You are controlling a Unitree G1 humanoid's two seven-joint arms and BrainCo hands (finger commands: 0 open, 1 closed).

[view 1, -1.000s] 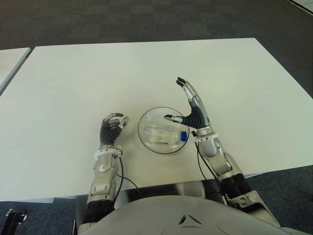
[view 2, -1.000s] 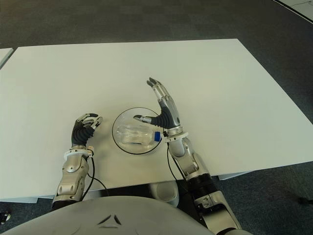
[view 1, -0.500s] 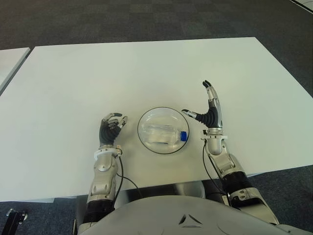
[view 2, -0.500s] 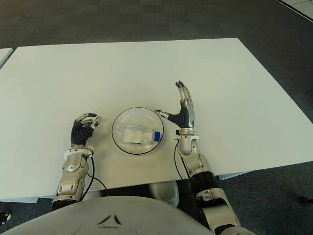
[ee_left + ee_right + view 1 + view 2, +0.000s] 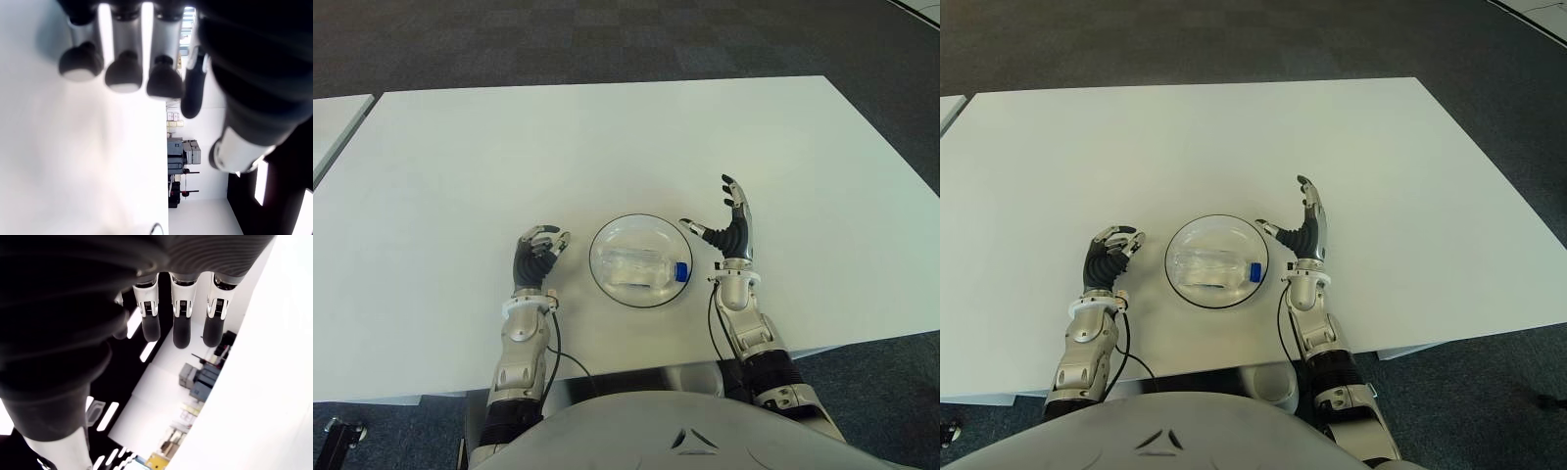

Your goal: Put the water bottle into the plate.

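Already the water bottle (image 5: 647,267) lay on its side inside the plate (image 5: 607,233) on the white table (image 5: 460,166). Since a second ago the right hand (image 5: 728,227) had drawn back to the plate's right, fingers spread and empty. Left of the plate, the left hand (image 5: 534,254) stayed curled, holding nothing.

A white table (image 5: 607,137) carries a clear plate (image 5: 607,240) near its front edge.

Head stereo pair looks down at table (image 5: 607,137), sharing scene; wrist cameras close on fingers (image 5: 181,328).
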